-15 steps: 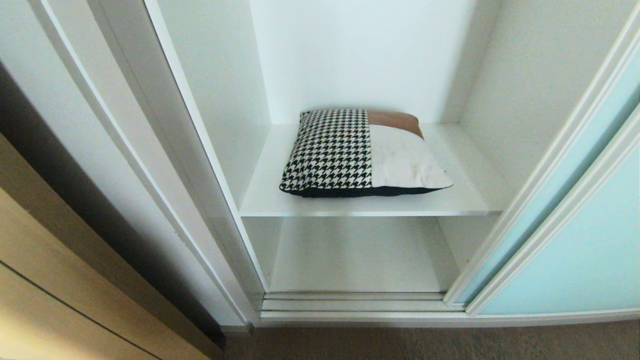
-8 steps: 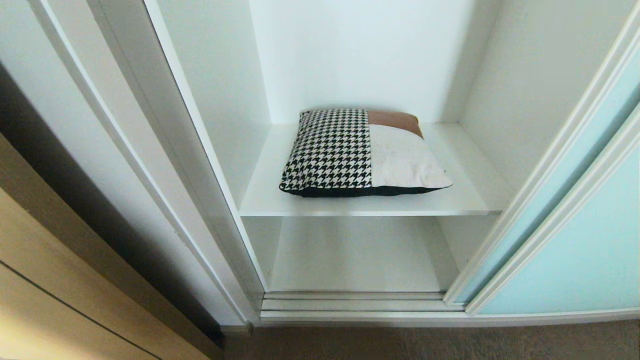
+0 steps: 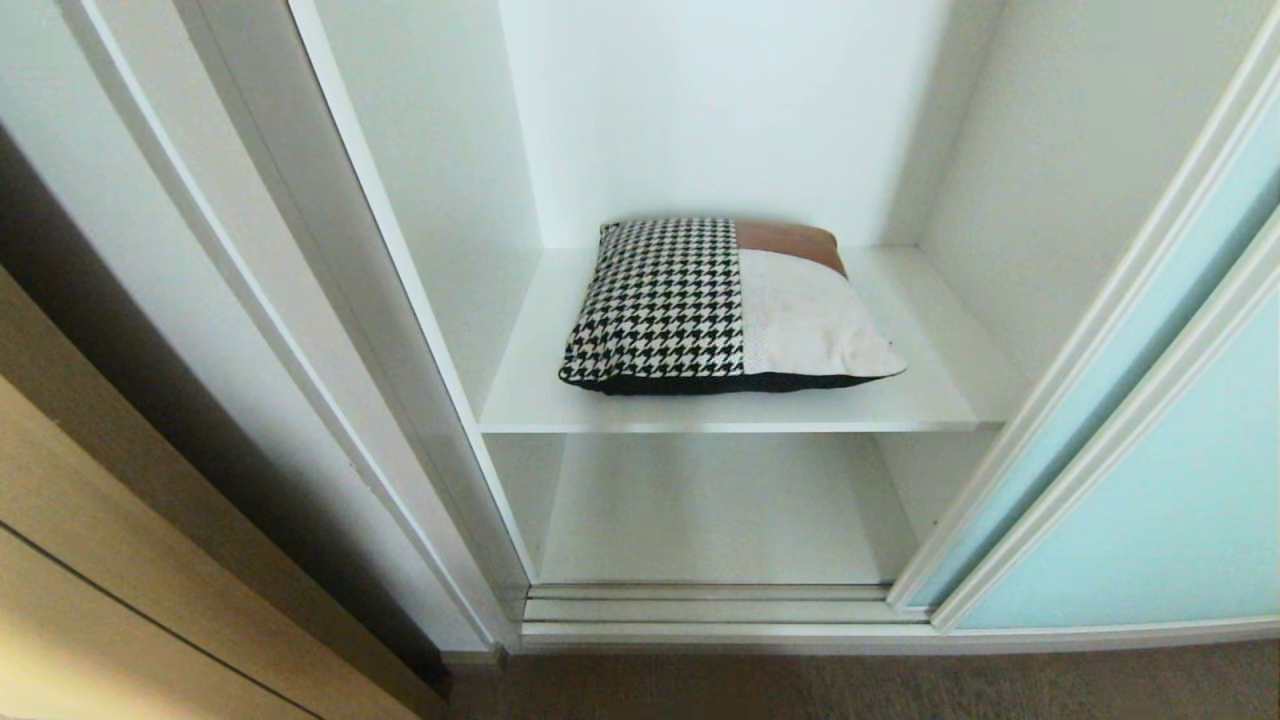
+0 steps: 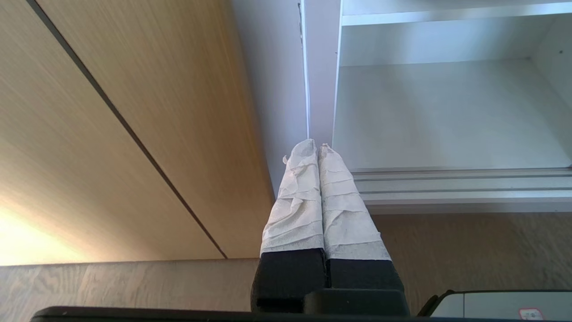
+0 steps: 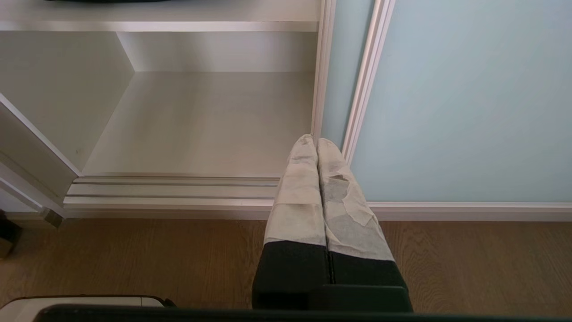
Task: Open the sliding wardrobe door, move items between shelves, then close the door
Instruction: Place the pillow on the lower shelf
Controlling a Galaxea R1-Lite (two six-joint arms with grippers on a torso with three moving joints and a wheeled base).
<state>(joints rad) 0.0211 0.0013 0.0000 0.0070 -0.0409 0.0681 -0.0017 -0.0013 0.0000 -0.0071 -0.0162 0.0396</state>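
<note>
Head view: cushion (image 3: 730,305) lay flat on upper shelf (image 3: 930,400); likely soft, light, best pinched at front edge. Both grippers' fingers pressed together, empty.

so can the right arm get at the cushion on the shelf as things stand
Probably yes. The sliding wardrobe door is pushed aside, leaving the cushion uncovered on the upper shelf. The right gripper hangs low, jaws shut, so it must rise and open.

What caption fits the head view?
Door slid open; houndstooth cushion lies flat on the upper shelf, lower shelf bare.
</note>
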